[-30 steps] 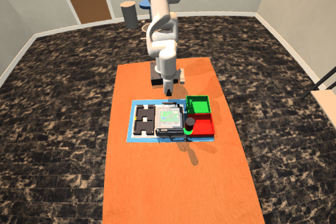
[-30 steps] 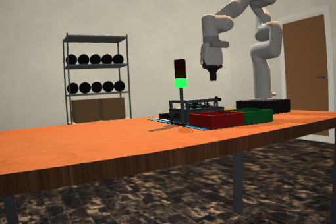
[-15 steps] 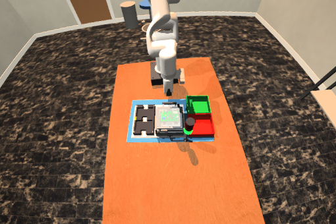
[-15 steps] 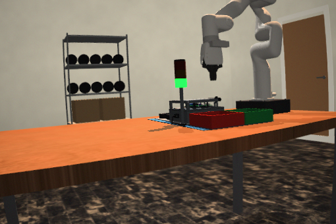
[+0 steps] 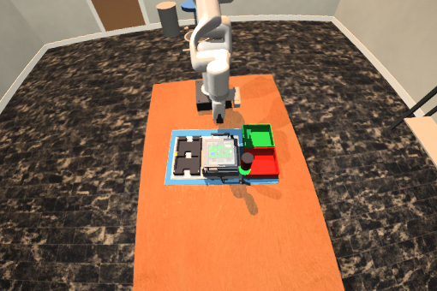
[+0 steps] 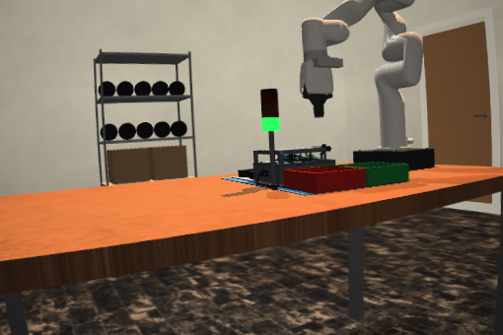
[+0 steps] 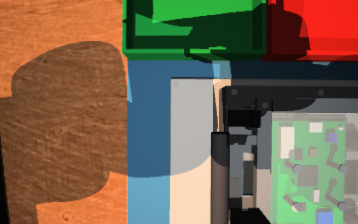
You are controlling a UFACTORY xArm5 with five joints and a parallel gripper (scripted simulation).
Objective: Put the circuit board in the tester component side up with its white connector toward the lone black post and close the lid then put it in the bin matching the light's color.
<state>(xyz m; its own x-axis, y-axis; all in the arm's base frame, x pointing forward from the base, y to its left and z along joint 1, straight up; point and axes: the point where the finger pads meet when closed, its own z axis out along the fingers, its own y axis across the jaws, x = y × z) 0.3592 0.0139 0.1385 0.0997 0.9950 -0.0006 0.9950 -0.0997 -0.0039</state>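
My gripper [image 5: 219,119] [image 6: 319,114] is shut and empty, high above the table on the robot's side of the tester [image 6: 268,172]. The green circuit board [image 5: 220,150] [image 7: 306,145] lies flat in the tester, component side up, under the clear lid [image 6: 291,152]. The lid is down. The board's white connector [image 7: 286,142] shows near one corner in the wrist view. The signal light [image 6: 270,124] [image 5: 244,170] glows green. The green bin [image 5: 260,138] [image 6: 388,173] and red bin [image 5: 264,166] [image 6: 323,180] look empty. The hook and its tab cannot be made out clearly.
The dark tray [image 5: 188,165] lies left of the tester in the top view. A black bar [image 7: 220,175] runs along the tester's robot-side edge. The light's upright pole [image 6: 271,143] stands beside the red bin. The bins touch each other, close to the tester.
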